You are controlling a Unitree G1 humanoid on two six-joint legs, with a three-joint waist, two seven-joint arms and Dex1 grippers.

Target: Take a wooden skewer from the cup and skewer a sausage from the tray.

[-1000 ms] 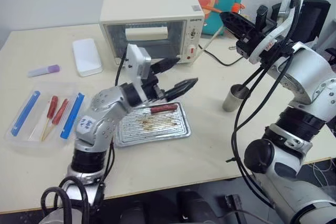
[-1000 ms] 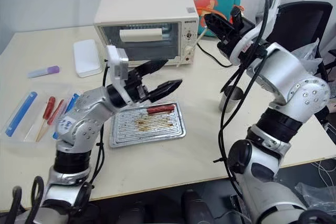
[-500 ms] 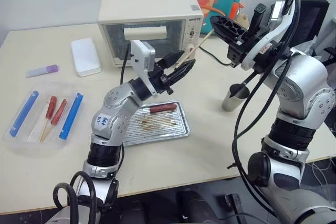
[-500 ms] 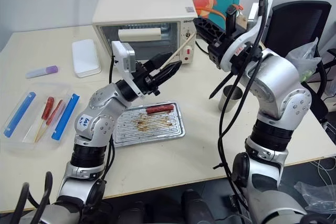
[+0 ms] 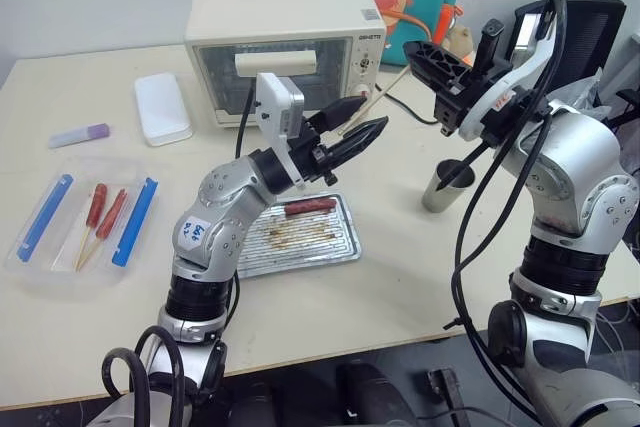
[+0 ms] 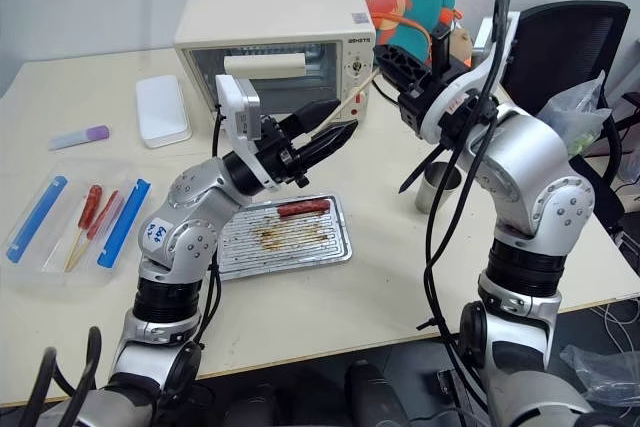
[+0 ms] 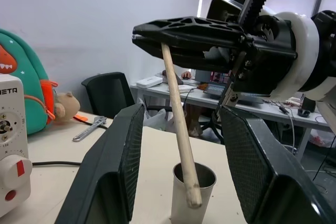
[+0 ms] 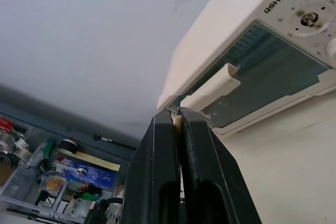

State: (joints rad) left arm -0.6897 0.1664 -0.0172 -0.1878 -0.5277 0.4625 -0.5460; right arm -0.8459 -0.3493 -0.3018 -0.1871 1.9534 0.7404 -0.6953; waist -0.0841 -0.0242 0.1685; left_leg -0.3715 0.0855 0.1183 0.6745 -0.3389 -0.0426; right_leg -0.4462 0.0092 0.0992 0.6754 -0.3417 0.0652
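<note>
1. Wooden skewer (image 7: 178,124): one in play, light, stiff, thin, likely snappable. It is pinched at its upper end by the right gripper (image 7: 144,38), whose fingers are clamped tight. Its lower end hangs between the half-spread fingers (image 7: 123,161) of the left gripper (image 5: 352,127), untouched. Best gripped mid-shaft.
2. Sausage (image 5: 311,206): one, small, soft, probably greasy, lying on the tray (image 5: 345,245).
3. Cup (image 5: 444,185): one, upright on the tabletop (image 5: 400,287).

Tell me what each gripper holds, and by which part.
The right gripper pinches the thin pale wooden skewer by its upper end. The left gripper brackets its lower part, fingers apart, not gripping.
</note>
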